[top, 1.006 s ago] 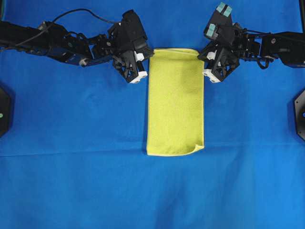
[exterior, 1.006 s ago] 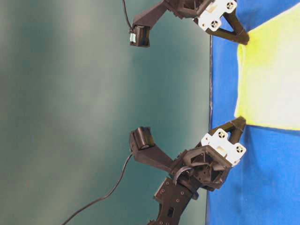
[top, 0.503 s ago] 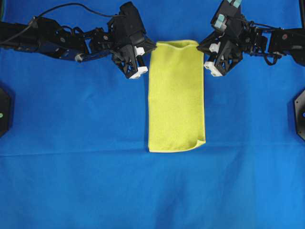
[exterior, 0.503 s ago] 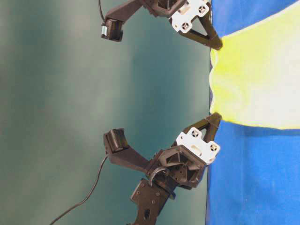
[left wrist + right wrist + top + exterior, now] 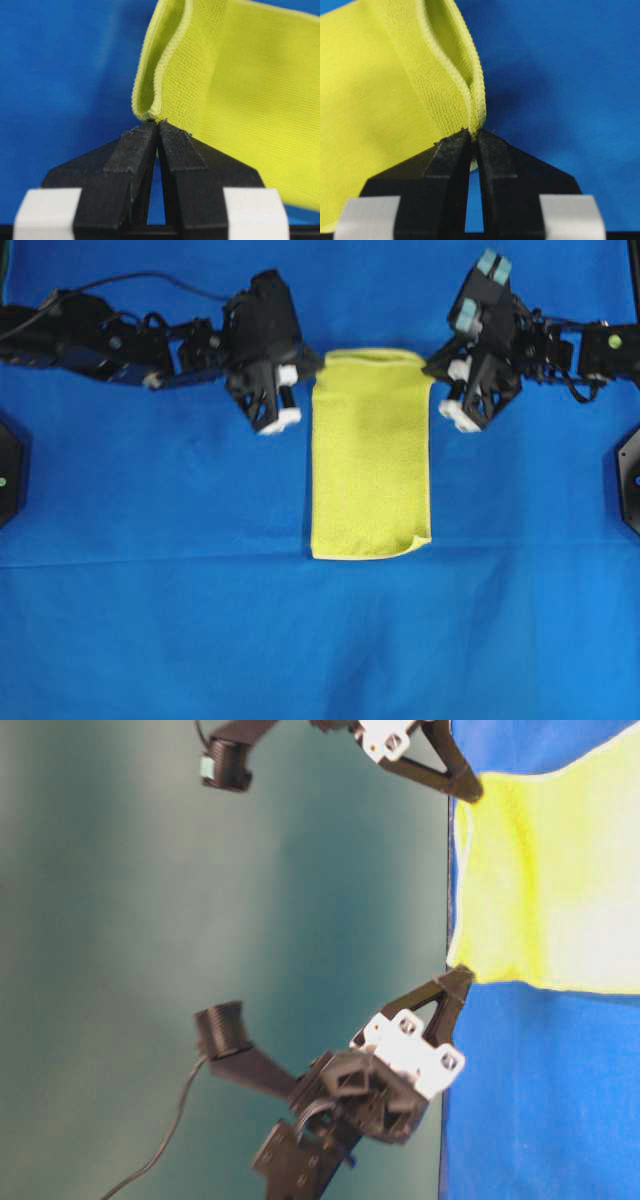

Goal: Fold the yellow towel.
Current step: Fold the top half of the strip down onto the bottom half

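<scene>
Folded yellow towel point(image 5: 371, 455), corners gripper-pinched, blue cloth point(image 5: 200, 620)

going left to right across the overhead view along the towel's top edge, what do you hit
left arm → left gripper, shut on the towel's top-left corner → yellow towel → right gripper, shut on the top-right corner → right arm; blue cloth surface lies under all.
</scene>
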Controlling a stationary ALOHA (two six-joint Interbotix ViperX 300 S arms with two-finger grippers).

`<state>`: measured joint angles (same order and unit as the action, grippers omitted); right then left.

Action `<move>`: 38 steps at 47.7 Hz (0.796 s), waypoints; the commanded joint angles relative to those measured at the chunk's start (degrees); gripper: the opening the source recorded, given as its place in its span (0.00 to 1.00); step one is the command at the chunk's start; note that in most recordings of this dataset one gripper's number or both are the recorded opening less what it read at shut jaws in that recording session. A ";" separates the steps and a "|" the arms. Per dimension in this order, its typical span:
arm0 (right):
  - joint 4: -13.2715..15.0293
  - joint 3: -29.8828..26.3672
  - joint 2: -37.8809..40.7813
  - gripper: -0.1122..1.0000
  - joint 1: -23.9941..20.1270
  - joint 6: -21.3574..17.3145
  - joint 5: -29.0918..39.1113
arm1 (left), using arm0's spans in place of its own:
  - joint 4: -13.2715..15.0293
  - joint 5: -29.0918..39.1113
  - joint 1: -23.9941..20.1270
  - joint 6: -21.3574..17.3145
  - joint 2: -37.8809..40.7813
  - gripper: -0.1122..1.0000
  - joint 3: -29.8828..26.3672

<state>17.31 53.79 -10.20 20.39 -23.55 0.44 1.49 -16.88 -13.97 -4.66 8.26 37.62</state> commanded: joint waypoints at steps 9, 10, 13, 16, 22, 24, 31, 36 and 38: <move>-3.78 1.05 -4.66 0.15 -9.58 -1.32 2.90 | -0.09 1.67 8.79 0.53 -4.04 0.12 2.11; -4.04 1.05 -4.48 0.15 -10.28 -1.49 2.99 | -0.09 2.11 9.84 0.79 -4.04 0.12 2.29; -4.75 0.97 -4.22 0.15 -12.48 -2.29 2.99 | 0.00 2.99 12.22 0.88 -4.04 0.12 2.46; -5.10 0.79 -3.87 0.15 -14.77 -3.16 2.90 | 0.00 3.34 14.59 0.97 -3.87 0.12 2.46; -5.54 0.35 -2.29 0.15 -19.69 -5.71 3.08 | 0.00 3.43 18.46 1.14 -3.25 0.12 2.46; -5.62 0.18 -1.67 0.15 -21.01 -6.68 3.08 | 0.09 3.43 19.42 1.14 -2.81 0.12 2.37; -5.62 -0.97 0.62 0.15 -25.66 -10.11 3.96 | 0.18 3.34 22.41 2.81 -0.88 0.12 2.02; -5.62 -1.93 2.02 0.15 -28.39 -11.34 4.57 | 0.18 3.25 23.64 3.87 0.35 0.12 1.67; -5.62 -2.20 2.55 0.15 -28.92 -11.78 4.66 | 0.18 3.16 23.91 4.22 0.88 0.12 1.67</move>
<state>11.87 53.00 -8.00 -7.38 -34.98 4.92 1.58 -13.27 9.14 -0.88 9.23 40.34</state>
